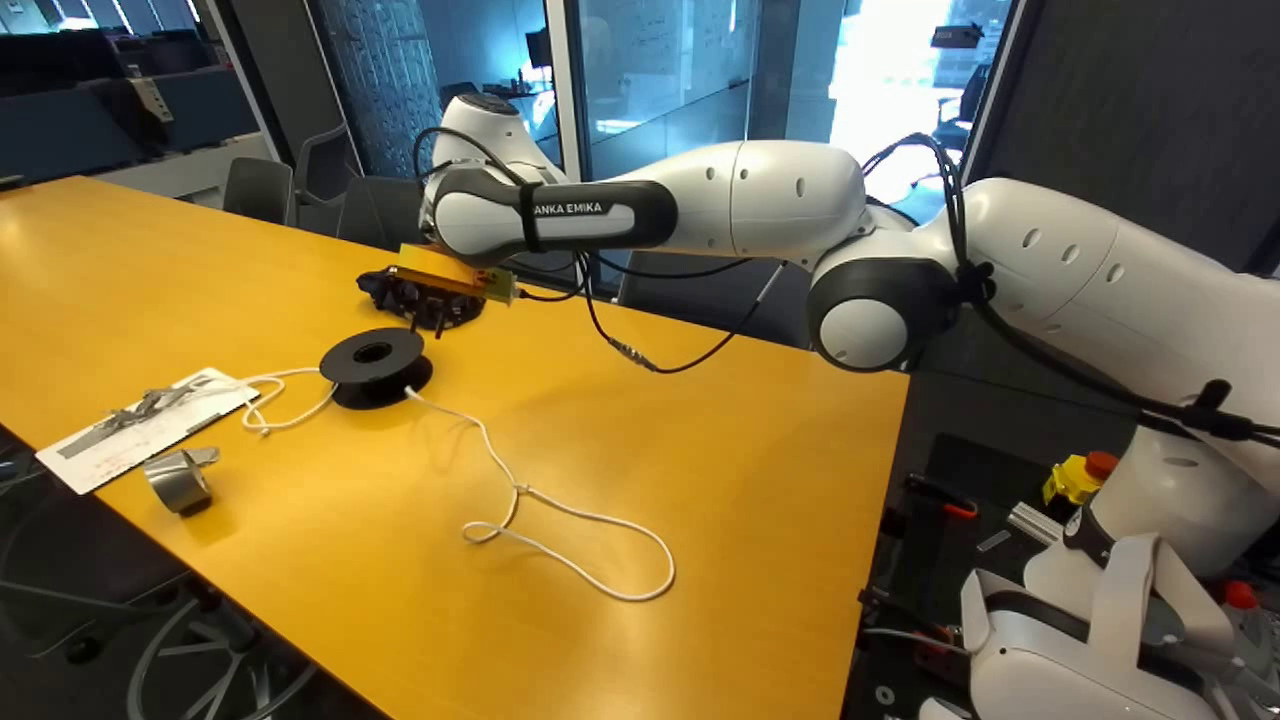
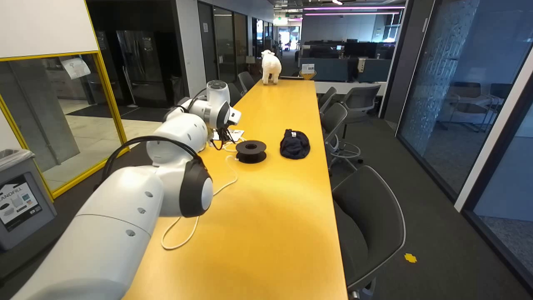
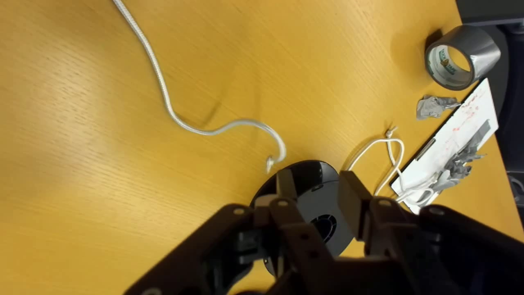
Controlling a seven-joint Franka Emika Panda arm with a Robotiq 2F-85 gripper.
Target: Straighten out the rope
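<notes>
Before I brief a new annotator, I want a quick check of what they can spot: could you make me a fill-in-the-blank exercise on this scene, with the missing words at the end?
1. In the wrist view, the fingers of the gripper stand apart, so it is ____.
2. In an exterior view, the rope bends back round on itself, forming a ____.
3. The spool is coloured ____.
4. In an exterior view, the dark fabric item lies to the picture's ____ of that spool.

Missing words: open; loop; black; right.

Glass walls (image 2: 466, 83), grey chairs (image 2: 374, 212), a long table (image 2: 266, 233) and desk partitions (image 2: 377, 72) mark an office.
</notes>
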